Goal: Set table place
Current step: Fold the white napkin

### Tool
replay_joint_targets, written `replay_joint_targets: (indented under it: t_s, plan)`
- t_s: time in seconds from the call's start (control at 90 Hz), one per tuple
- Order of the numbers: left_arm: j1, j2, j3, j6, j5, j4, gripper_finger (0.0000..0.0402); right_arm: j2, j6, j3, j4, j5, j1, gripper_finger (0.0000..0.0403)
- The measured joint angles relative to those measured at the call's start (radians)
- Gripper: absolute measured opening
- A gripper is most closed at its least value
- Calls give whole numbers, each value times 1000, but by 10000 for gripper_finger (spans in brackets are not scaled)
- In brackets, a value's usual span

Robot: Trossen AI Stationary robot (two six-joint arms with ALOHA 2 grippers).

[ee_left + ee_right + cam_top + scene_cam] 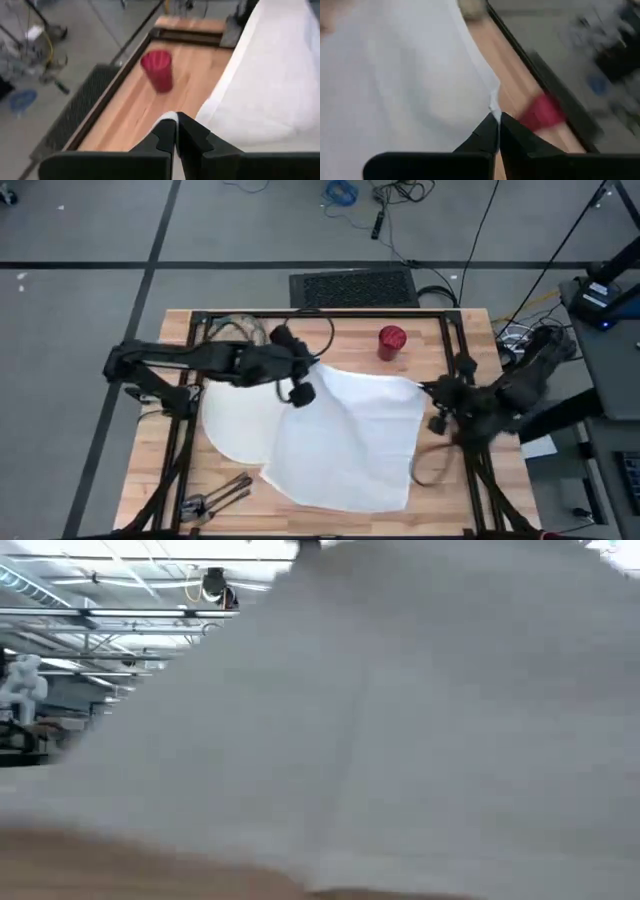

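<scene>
Napkin (350, 435) hangs spread over the tabletop (455, 500), soft, light and floppy. Left gripper (300, 392) and right gripper (432, 392) each clamp a far corner, probably; corners give the surest hold.

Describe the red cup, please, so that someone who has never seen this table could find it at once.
Start at the far edge of the wooden table, the side nearest the black floor mat. Just beyond the far edge of the big white napkin stands the red cup, upright on bare wood. It is the only red thing there, small and ribbed.
</scene>
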Motion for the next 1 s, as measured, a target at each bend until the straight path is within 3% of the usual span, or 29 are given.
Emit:
replay_joint_targets:
  t_s: [0.156,0.278,0.5,0.644,1.0]
  plan:
    - [92,50,-182,-32,95,194,0,-21,182,-212,10,-72,-124,0]
    - [137,145,-244,-33,130,338,0,-26,233,-307,78,-112,-191,0]
    - [179,374,-241,-33,163,538,0,-26,150,-422,329,-159,-286,0]
    - [201,476,-198,-32,168,567,0,-26,159,-460,342,-195,-324,0]
    - [282,507,-178,47,167,558,11,-26,159,-461,354,-193,-328,0]
